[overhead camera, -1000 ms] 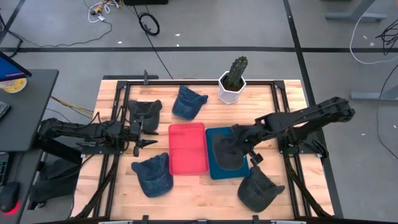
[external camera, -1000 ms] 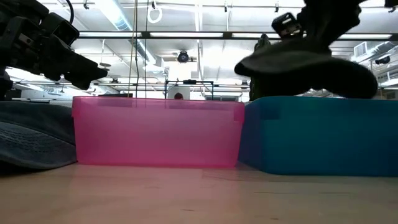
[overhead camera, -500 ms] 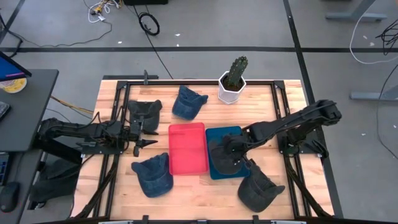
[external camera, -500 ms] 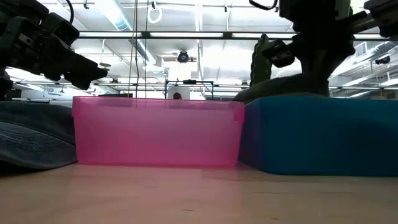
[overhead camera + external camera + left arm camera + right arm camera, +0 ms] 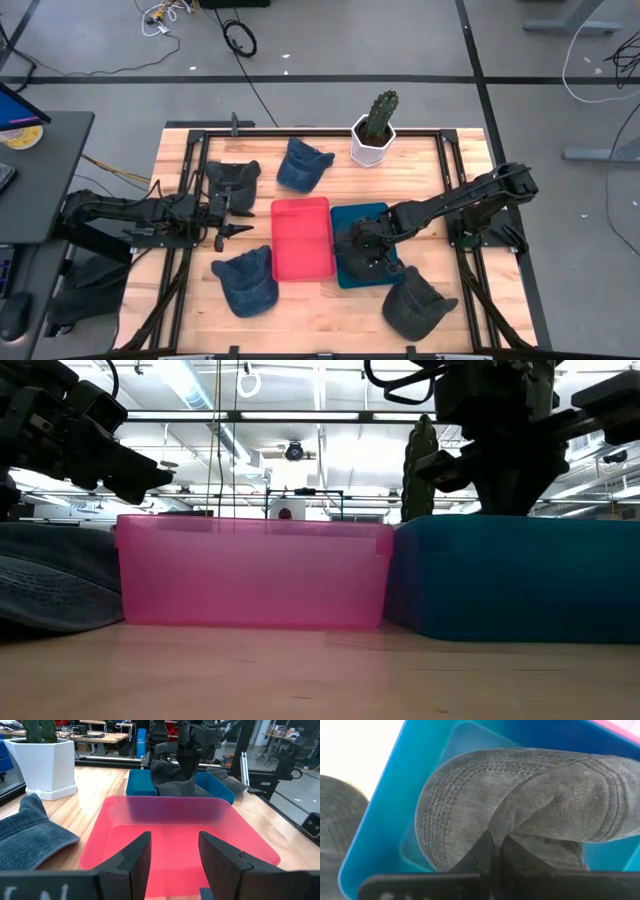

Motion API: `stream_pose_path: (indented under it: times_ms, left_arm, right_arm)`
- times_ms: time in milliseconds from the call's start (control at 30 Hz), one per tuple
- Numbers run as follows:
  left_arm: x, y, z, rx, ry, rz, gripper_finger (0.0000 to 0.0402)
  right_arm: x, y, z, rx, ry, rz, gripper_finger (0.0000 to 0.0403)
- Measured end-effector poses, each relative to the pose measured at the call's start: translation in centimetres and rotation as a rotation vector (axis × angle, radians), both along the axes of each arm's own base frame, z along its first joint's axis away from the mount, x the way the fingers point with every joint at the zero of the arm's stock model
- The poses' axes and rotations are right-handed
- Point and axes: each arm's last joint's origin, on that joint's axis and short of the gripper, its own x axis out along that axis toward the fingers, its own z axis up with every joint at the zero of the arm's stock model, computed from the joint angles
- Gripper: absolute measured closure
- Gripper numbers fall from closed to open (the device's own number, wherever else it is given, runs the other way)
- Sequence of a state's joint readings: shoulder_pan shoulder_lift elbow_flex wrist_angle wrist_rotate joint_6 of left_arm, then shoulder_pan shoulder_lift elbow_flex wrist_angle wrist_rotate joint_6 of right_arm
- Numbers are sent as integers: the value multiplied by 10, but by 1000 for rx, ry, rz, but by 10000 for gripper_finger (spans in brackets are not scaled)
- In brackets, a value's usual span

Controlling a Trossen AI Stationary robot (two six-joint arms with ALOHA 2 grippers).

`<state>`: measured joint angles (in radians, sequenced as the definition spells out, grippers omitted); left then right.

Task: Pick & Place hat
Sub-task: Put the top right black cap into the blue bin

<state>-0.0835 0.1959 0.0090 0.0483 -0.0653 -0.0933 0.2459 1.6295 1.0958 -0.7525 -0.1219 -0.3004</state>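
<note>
Right gripper lowered 1 hat into the blue bin; 4 outside.

Robotics lab: workbenches, strip lights, floor cables.

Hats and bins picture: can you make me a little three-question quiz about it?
1. True or false: the grey hat lies in the blue bin.
2. Which gripper is on that hat: A) left gripper B) right gripper?
3. Fill in: the pink bin holds ____ hats.

Key: 1 true. 2 B. 3 no.
</note>
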Motion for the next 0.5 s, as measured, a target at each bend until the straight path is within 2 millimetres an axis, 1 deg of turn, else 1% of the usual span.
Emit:
stream_pose_path:
  times_ms: [167, 267, 367, 500]
  left_arm:
    - [0, 0, 0, 0, 0, 0, 232]
    - [0, 0, 0, 0, 0, 0, 232]
    - [0, 0, 0, 0, 0, 0, 232]
    - [0, 0, 0, 0, 0, 0, 232]
  right_arm:
    - [0, -1, 0, -23, -5, -11, 352]
    - [1, -5, 0, -62, -7, -72, 328]
    - [1, -8, 0, -63, 2, -112, 297]
    - [0, -7, 1, -51, 7, -135, 244]
